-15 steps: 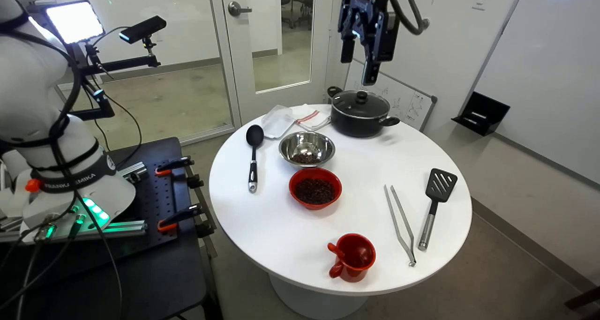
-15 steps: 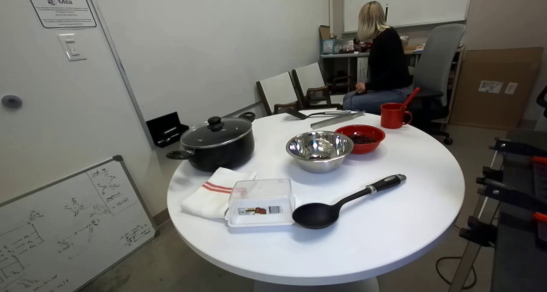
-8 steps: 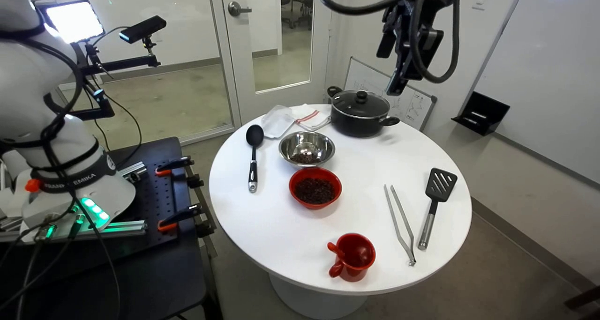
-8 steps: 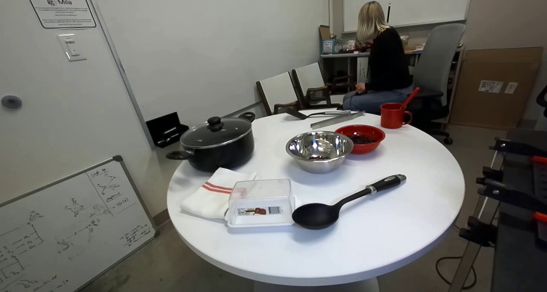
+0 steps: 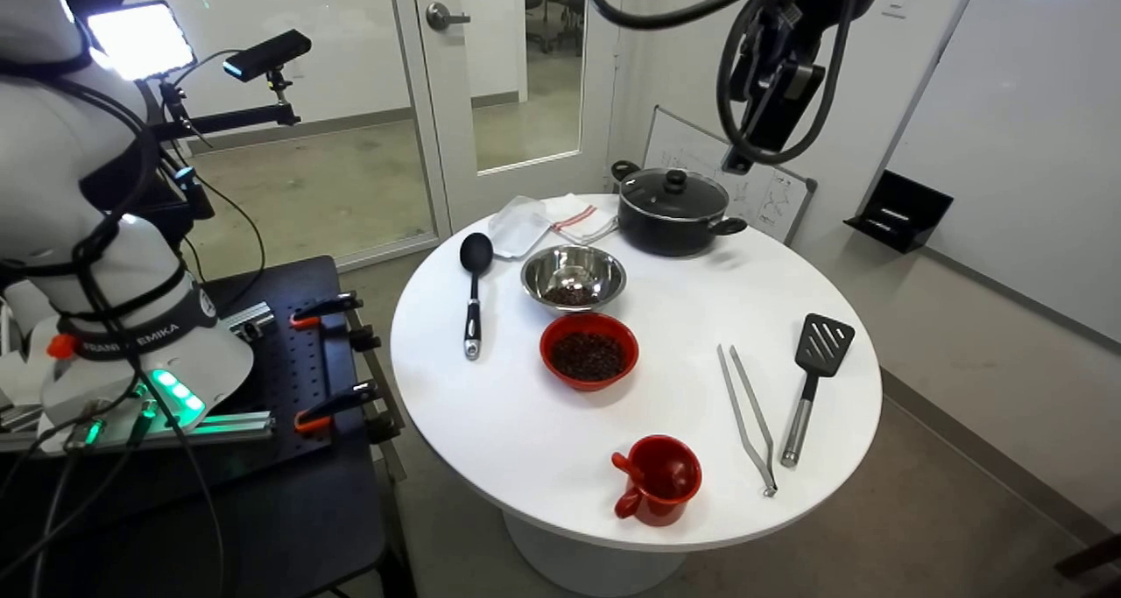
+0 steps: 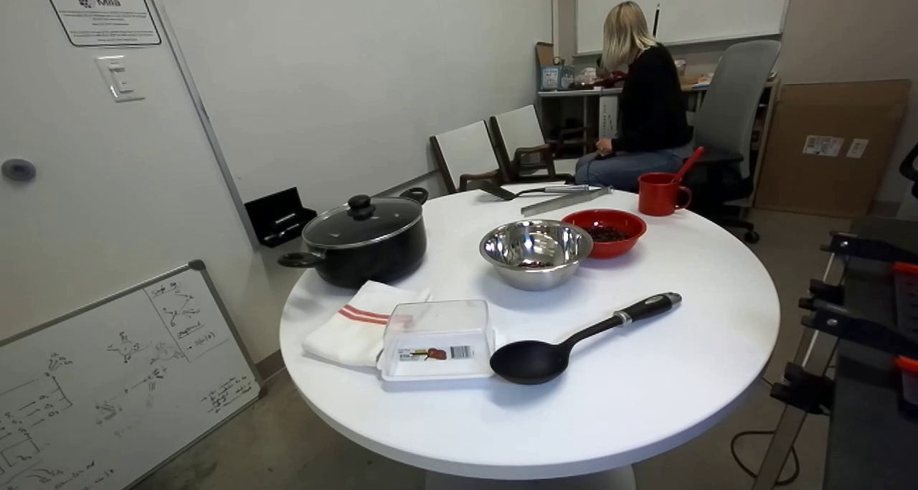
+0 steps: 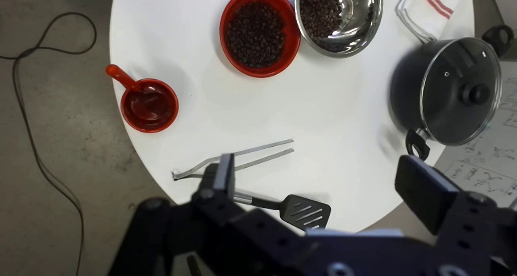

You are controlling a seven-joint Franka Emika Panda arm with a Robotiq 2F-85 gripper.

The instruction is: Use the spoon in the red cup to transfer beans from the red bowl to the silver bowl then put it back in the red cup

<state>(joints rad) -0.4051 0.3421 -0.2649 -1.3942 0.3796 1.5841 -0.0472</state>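
Gripper (image 7: pixel 316 175) is hanging well above the table (image 5: pixel 490 423), jaws spread wide. From where I'm standing, lidded pot (image 5: pixel 670 232) near twelve: silver bowl (image 5: pixel 574 263) is sitting at eleven, holding some beans (image 7: pixel 321 11); red bowl (image 5: pixel 588 323), holding more, is sitting near centre; red cup (image 5: pixel 663 512) is standing at six, red spoon (image 7: pixel 122 77) leaning inside. Black spoon (image 5: pixel 475 291) is lying at ten, spatula (image 5: pixel 811 388) at three, tongs (image 5: pixel 738 414) at four.

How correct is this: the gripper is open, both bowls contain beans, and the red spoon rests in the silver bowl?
Not quite: the red spoon rests in the cup, not in the silver bowl, as the wrist view shows. The rest is correct: the gripper is open, and the silver bowl and the red bowl contain beans.
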